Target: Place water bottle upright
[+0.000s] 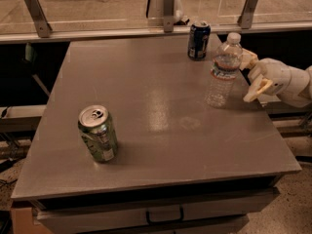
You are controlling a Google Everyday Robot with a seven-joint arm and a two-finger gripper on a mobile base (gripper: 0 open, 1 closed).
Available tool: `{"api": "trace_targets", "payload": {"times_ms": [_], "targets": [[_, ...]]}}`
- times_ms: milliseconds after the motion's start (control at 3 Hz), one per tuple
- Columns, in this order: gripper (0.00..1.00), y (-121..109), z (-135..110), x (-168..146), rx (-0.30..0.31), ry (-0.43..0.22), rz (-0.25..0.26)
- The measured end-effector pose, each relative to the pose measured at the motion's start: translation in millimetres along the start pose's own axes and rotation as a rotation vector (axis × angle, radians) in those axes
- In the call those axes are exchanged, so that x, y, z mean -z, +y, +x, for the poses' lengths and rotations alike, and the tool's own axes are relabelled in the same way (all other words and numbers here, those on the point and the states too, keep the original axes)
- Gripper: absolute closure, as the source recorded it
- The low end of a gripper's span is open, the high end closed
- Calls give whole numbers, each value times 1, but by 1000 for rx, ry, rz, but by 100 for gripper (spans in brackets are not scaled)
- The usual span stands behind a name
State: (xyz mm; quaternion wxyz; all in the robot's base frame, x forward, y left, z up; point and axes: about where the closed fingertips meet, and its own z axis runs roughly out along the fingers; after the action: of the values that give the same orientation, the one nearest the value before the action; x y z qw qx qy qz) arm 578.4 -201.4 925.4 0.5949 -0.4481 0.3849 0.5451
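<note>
The small clear ribbed plastic water bottle point(223, 70) with its white cap and thin label band is seen standing upright on the flat grey table top point(146, 82), near the far right corner and a little way in from the right edge. The cap is at the top, the base rests flat on the surface, and a faint reflection of the bottle is thrown onto the table beneath it.

Just to the right of the bottle, the cream-coloured two-finger gripper point(247, 77) is held out over the table's right edge, at about the height of the bottle's upper half. Its fingers point(255, 88) are spread apart with nothing held between them. The bottle stands to their left, outside the gap. The upper finger lies close by the bottle's shoulder; whether it touches the plastic cannot be told. The rounded white arm point(292, 82) behind the gripper is seen reaching in from the right border.

Behind the bottle and slightly to its left, a dark blue drinks can point(199, 39) is set upright near the far edge of the table — close to the bottle but apart from it. Well away, toward the front left, a green soda can point(98, 133) with a silver top is also standing upright. Below the front edge a drawer front with a dark handle point(165, 214) is visible.
</note>
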Motion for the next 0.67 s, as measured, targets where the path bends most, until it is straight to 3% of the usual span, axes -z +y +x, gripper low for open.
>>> {"api": "trace_targets", "payload": {"times_ms": [333, 667], "targets": [[0, -2, -21, 19, 55, 76, 47], [0, 2, -62, 45, 134, 214, 137]]}}
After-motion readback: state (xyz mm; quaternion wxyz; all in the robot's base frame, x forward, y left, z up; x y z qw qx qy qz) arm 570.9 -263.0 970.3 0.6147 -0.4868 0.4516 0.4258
